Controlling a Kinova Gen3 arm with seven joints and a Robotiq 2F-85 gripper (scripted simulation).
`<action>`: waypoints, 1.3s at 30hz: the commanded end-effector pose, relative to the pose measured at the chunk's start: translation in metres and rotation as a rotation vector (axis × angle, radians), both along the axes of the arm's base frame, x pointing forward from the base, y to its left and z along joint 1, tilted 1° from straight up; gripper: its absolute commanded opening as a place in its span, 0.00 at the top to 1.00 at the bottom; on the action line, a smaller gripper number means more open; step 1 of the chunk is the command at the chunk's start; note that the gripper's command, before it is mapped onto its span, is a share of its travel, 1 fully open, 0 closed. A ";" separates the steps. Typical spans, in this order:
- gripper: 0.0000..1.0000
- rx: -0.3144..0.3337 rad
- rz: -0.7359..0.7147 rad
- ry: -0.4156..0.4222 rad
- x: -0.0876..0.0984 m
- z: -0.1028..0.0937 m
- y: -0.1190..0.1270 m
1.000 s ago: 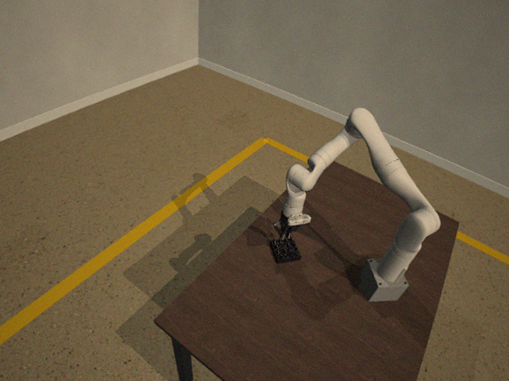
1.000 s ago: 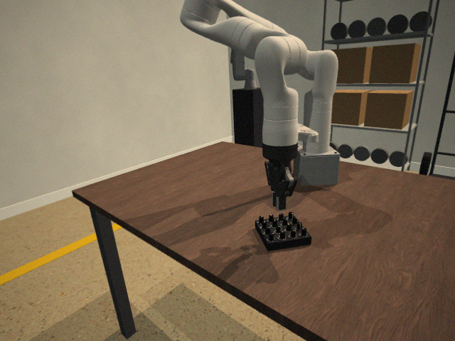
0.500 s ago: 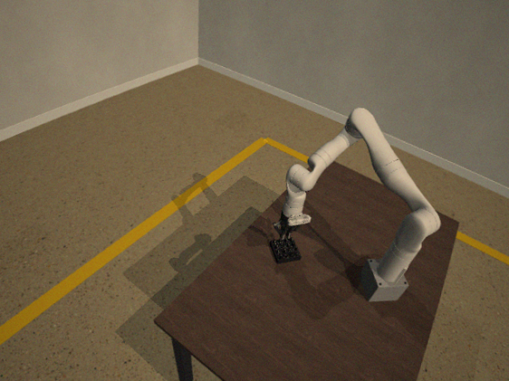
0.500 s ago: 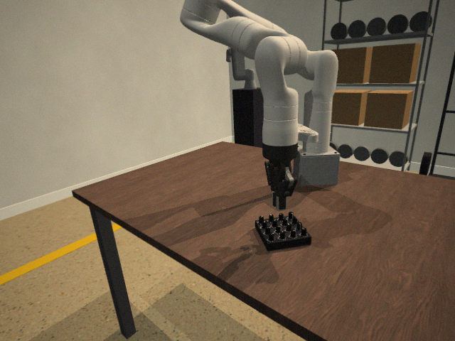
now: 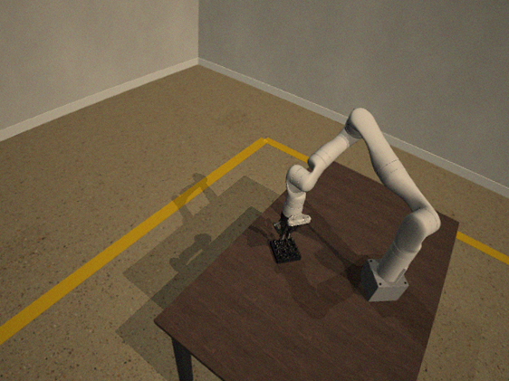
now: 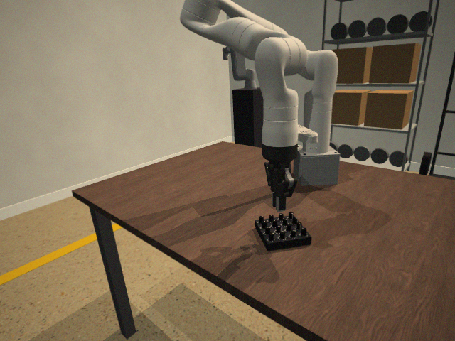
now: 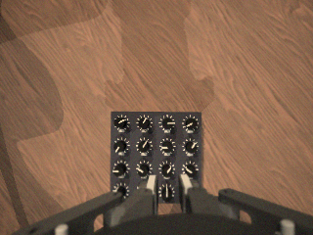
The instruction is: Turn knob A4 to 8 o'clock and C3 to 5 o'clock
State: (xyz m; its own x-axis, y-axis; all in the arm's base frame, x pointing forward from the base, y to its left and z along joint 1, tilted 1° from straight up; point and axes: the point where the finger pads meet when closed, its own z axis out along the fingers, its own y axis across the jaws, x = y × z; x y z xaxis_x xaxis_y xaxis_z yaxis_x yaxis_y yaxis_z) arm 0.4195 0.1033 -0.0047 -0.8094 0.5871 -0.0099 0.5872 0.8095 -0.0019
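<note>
The black knob box (image 5: 287, 259) (image 6: 291, 244) (image 7: 132, 135) stands flat on the table, its names toward the bottom of the wrist view. Knob A4 (image 7: 190, 124) is at the top right there; its line points to the lower left, about 8 o'clock. Knob C3 (image 7: 167, 169) is in the third row; its line seems to point to the upper right, about 1 o'clock, but is small and blurred. My gripper (image 5: 284, 236) (image 6: 279, 208) (image 7: 168, 186) hangs above the box, its fingers a narrow gap apart with nothing between them. They hide D4 and most of D2. The socket is not visible.
The other knobs stand close around A4 and C3. Knob D3 (image 7: 167, 191) shows between the fingers, far below them. The wooden table (image 5: 251, 305) (image 6: 367, 264) extends around the box. The arm's grey base (image 5: 383, 289) (image 6: 318, 168) stands on the table.
</note>
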 end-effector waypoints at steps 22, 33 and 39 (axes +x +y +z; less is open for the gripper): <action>0.81 0.000 0.000 -0.001 0.001 -0.022 0.000; 0.81 0.000 0.000 -0.001 0.001 -0.033 0.000; 0.81 0.000 0.000 -0.001 0.001 -0.038 0.000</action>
